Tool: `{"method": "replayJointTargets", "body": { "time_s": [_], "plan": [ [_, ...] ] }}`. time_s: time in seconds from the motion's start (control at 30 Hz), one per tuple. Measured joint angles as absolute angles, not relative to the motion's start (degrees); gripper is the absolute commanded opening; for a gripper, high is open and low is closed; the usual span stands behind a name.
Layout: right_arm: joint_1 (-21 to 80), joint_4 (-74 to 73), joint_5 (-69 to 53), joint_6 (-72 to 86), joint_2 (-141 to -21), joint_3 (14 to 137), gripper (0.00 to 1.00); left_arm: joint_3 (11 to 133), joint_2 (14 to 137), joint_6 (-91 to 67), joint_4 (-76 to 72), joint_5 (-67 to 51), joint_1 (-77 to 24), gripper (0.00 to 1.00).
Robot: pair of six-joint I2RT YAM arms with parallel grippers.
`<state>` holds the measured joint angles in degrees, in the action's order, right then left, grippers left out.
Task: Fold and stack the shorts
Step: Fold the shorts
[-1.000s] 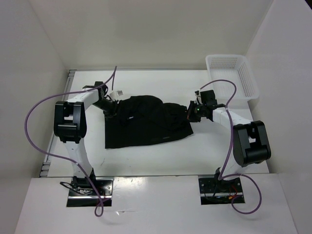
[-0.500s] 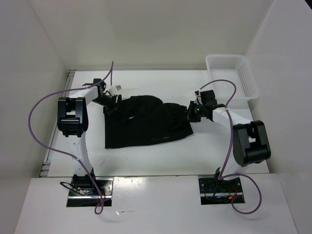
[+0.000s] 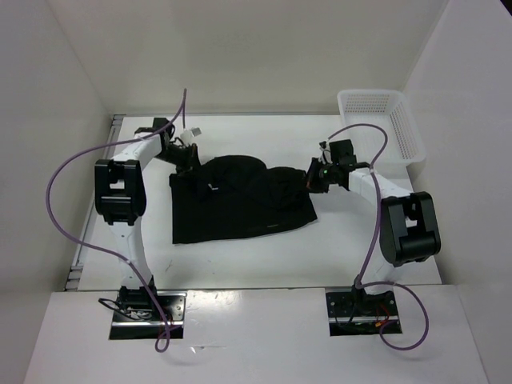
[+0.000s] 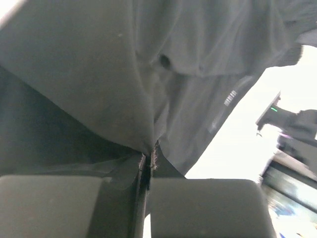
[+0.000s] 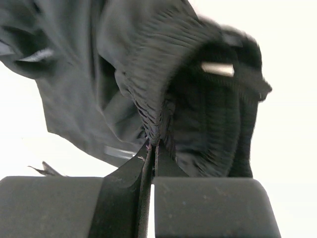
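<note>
Evidently left fingers point(image 4: 64, 206) and right fingers point(image 5: 208, 208) each clamp opposite ends of the shorts point(image 3: 240, 204) (closed tight on fabric).

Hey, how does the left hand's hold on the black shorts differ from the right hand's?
The left hand pinches smooth, plain cloth at the far left corner of the shorts; the right hand pinches the ribbed, gathered band at their right end. The right hand sits near the white basket; the left hand is far from it. Both are shut on the shorts.
</note>
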<state>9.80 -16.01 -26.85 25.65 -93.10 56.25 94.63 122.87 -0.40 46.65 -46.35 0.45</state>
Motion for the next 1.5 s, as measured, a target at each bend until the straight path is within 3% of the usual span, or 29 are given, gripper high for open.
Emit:
{"method": "replayJointTargets", "body": {
  "time_s": [0.4, 0.63, 0.83, 0.9, 0.93, 1.03, 1.2, 1.5],
  "plan": [
    [-2.8, -11.9, -34.6, 32.4, -98.6, 71.7, 0.00, 111.9, 113.0, -0.3, 40.4, -25.5, 0.7, 0.00],
    [-2.8, -11.6, -36.4, 31.5, -98.5, 67.7, 0.00, 93.8, 102.6, -0.3, 40.5, -19.9, 0.7, 0.00],
    [-2.8, -13.9, -38.0, 30.9, -98.5, 59.5, 0.00, 78.4, 100.5, -0.3, 42.8, -17.5, 0.1, 0.07],
    [-2.8, -16.0, -38.5, 30.4, -98.8, 57.5, 0.10, 74.7, 100.5, -0.3, 43.8, -17.5, -0.6, 0.09],
    [-2.8, -17.0, -38.9, 30.1, -99.3, 57.1, 0.31, 73.1, 100.5, -0.3, 44.4, -17.6, -1.1, 0.10],
    [-2.9, -18.4, -40.1, 28.9, -101.4, 56.0, 0.48, 70.1, 100.4, -0.3, 45.0, -18.5, -2.3, 0.11],
    [-3.0, -19.4, -40.7, 27.9, -101.5, 54.1, 0.57, 68.3, 100.4, -0.3, 44.9, -19.7, -3.2, 0.11],
    [-2.3, -19.8, -39.2, 27.1, -99.0, 54.0, 0.56, 68.2, 100.4, -0.3, 44.5, -19.8, -3.2, 0.11]
  ]
}}
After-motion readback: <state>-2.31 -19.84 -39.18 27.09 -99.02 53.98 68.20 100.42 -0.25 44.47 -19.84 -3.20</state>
